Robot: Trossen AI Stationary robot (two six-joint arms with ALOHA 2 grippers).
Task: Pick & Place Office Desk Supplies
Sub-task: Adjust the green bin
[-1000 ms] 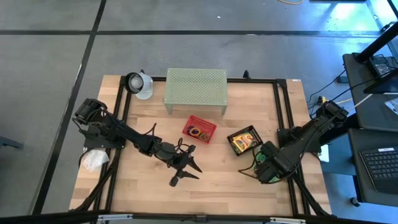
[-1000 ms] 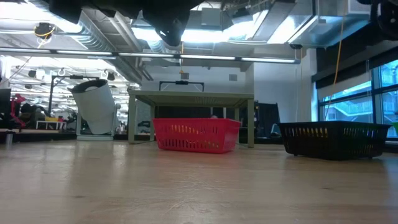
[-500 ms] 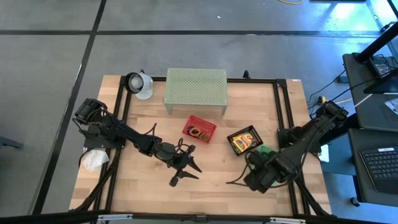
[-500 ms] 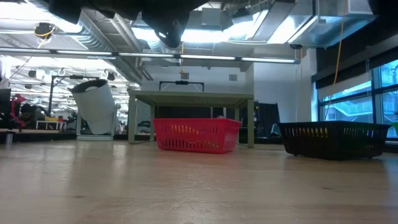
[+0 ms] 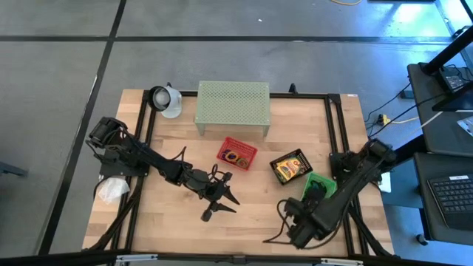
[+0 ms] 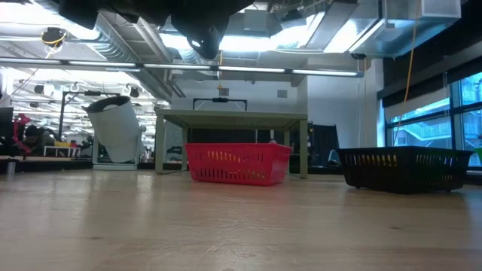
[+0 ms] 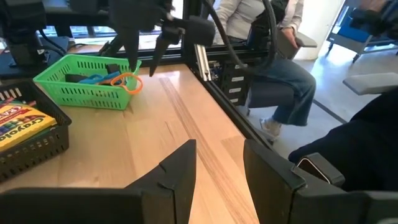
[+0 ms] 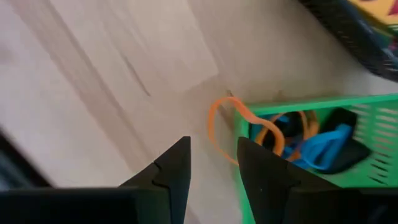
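The green basket (image 5: pixel 321 184) stands near the table's right edge and holds blue, orange and black clips (image 8: pixel 317 146). An orange loop (image 8: pixel 222 129) hangs over the basket's rim. The black basket (image 5: pixel 290 166) holds yellow-and-green crayon boxes (image 7: pixel 17 119). The red basket (image 5: pixel 236 154) holds dark and orange loops. My right gripper (image 5: pixel 288 224) points down, open and empty, just off the green basket's near-left corner (image 8: pixel 244 118). My left gripper (image 5: pixel 221 207) hovers open and empty at mid-table, pointing toward the table's right.
A pale green perforated shelf (image 5: pixel 231 103) stands at the far middle, with a white tipped cup (image 5: pixel 167 100) to its left. A white wad (image 5: pixel 111 190) lies by the left arm's base. Black rails (image 5: pixel 331 125) frame the table. A seated person (image 7: pixel 273 56) shows beyond the table's near edge.
My right gripper has swung from over the green basket toward the table's near edge and left, rolling about its own axis as it went. The basket now shows uncovered. My left arm has kept still.
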